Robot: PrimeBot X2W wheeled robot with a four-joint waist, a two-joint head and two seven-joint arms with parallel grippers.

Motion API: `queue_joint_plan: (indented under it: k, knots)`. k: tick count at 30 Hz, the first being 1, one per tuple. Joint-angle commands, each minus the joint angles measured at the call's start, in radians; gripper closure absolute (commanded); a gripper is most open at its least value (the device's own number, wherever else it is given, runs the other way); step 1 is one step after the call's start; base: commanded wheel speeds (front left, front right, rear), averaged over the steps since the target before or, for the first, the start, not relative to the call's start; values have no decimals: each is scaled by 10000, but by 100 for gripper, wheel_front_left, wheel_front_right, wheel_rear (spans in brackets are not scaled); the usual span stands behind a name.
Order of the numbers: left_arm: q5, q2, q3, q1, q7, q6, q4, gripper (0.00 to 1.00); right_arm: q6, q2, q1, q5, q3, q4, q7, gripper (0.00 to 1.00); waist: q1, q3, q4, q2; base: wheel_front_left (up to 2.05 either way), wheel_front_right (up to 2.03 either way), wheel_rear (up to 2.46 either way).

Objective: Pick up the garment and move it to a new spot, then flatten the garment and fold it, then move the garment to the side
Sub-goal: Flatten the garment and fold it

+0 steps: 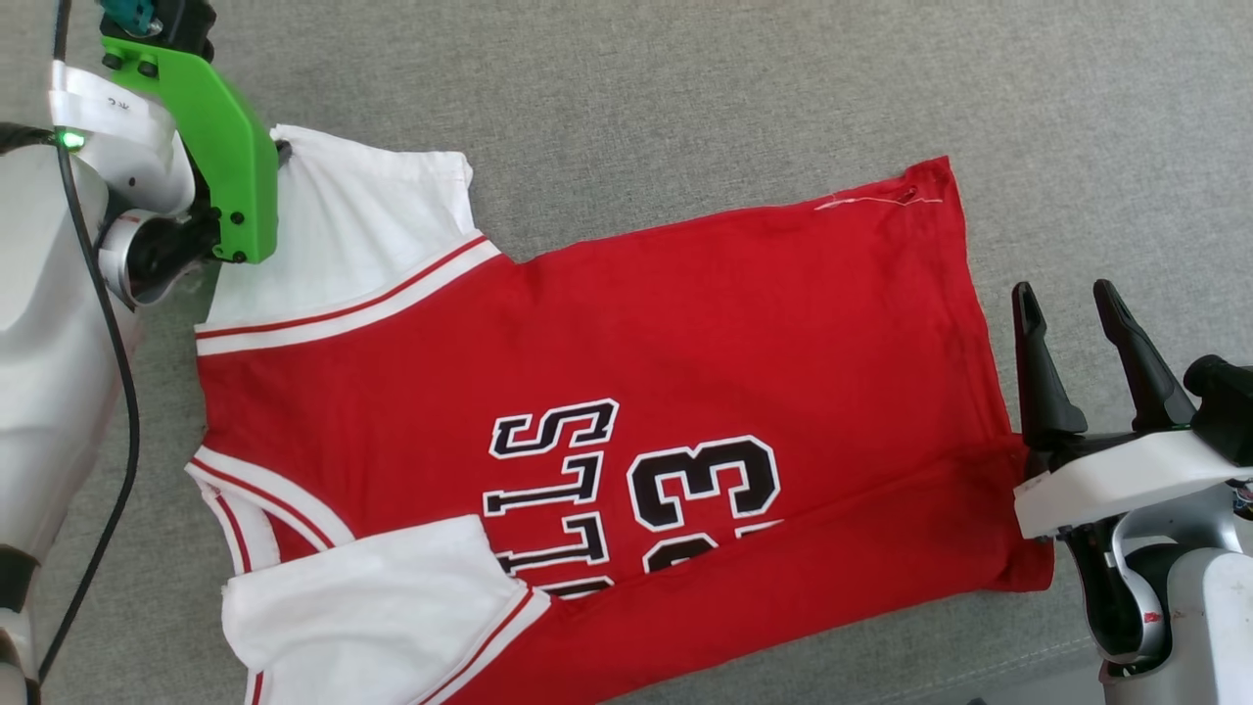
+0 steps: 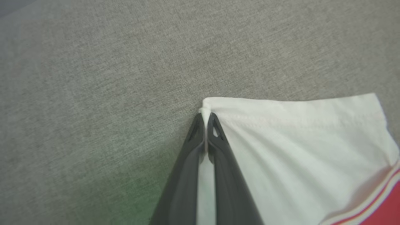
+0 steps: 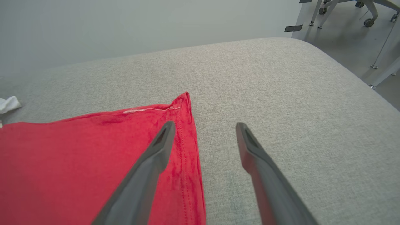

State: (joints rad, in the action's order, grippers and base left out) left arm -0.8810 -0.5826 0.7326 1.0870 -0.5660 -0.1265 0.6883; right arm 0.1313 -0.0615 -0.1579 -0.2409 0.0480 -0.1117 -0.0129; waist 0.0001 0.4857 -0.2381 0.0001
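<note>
Head view: red jersey T-shirt with white short sleeves (image 1: pixel 626 343) is laid on grey woven cushion (image 1: pixel 685 88), long axis left–right, collar end toward the robot's left, hem beside right gripper (image 1: pixel 1067 294). Left wrist view: left gripper (image 2: pixel 205 120) is clenched on the far sleeve corner (cloth pinched between tips). Right wrist view: right gripper is spread wide, nothing held; red hem corner ahead-left.

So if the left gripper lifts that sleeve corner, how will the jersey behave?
Probably floppy: the sleeve puckers into folds at the left gripper, so the jersey should drape and trail, not rise flat. Likely light: thin cloth, lying flat with soft creases. It may drag on the woven grey surface.
</note>
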Motion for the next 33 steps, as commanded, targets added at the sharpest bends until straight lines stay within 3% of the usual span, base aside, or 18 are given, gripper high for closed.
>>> queue_joint_plan:
  k: [1,11,20,28,33]
  knots:
    - [-126,113,68,-371,95,-15,138,100,-6,-14,-210,-17,-6,55,30,0,-1,-187,128,-1,0,0,0]
    - [-508,289,-179,-1035,1178,38,-898,100,-6,-751,-52,-86,-13,121,-869,0,-1,-1293,712,-1,0,0,0]
    - [-668,-493,-363,-2644,1285,1167,-4202,100,-6,-2237,-428,-668,-99,22,-3611,0,-1,-1691,1602,-1,0,0,0]
    - [-430,-1226,-479,-3638,1281,2293,-7296,100,-6,-3789,-1988,-1413,-848,924,-5917,0,-1,-1264,2283,-1,0,0,0]
    - [-182,-1464,-438,-3973,1254,2790,-8605,100,-6,-4409,-2953,-1665,-1381,1794,-6852,0,-1,-968,2666,-1,0,0,0]
